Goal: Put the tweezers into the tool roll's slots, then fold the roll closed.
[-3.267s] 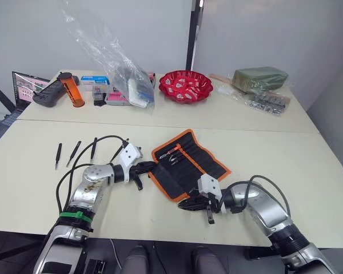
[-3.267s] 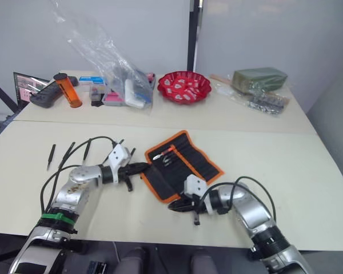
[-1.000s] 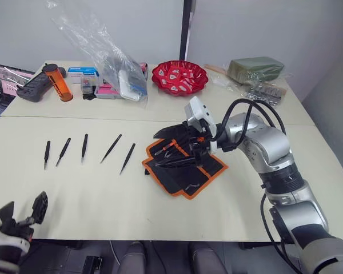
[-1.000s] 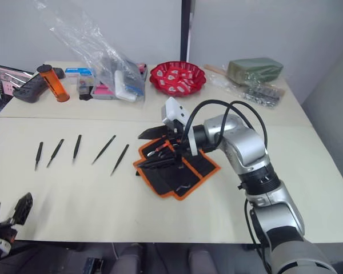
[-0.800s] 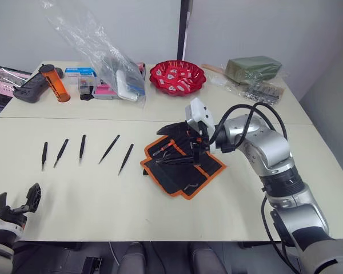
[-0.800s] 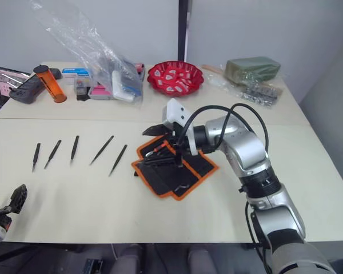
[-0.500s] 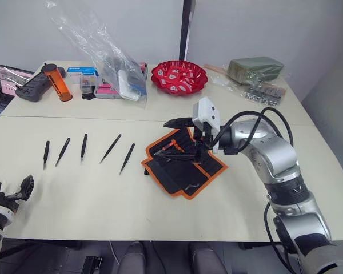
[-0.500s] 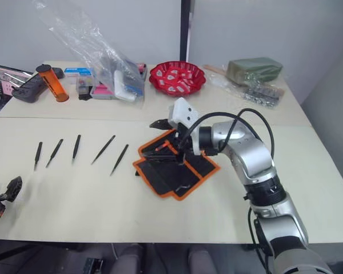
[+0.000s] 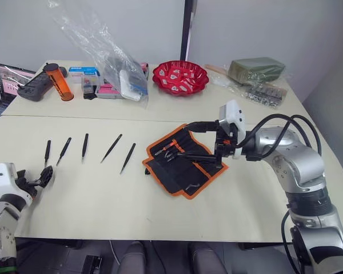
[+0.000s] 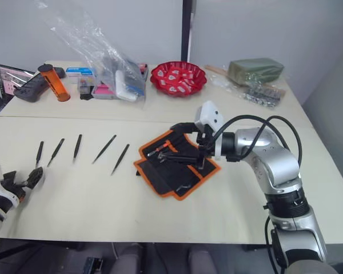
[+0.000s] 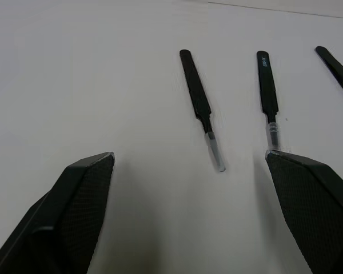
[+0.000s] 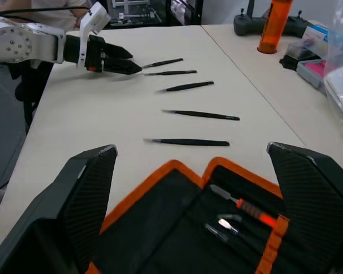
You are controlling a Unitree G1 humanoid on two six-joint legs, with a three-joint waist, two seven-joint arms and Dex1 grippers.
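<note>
Several slim black tweezers (image 9: pixel 84 147) lie in a row on the cream table (image 9: pixel 246 200), left of the tool roll (image 9: pixel 186 174). The roll is a black pouch with orange edging, spread open, with small tools tucked in its slots (image 9: pixel 170 151). My right gripper (image 9: pixel 183 141) hovers open over the roll's far right part, holding nothing. In the right wrist view its fingers (image 12: pixel 86 200) frame the roll (image 12: pixel 177 228) and the tweezers (image 12: pixel 188 141). My left gripper (image 9: pixel 34 179) stands open at the near left, close to the leftmost tweezers (image 11: pixel 200 105).
Along the far edge of the table stand a red bowl (image 9: pixel 180 77), a clear plastic bag (image 9: pixel 117 63) over small boxes, an orange cylinder (image 9: pixel 57 81), a dark controller (image 9: pixel 31 90) and a green pack (image 9: pixel 259 69) beside a bag of hardware.
The right gripper has drawn back to the right over the roll. The left gripper has moved left across the table, nearer to the leftmost tweezers. Both have opened.
</note>
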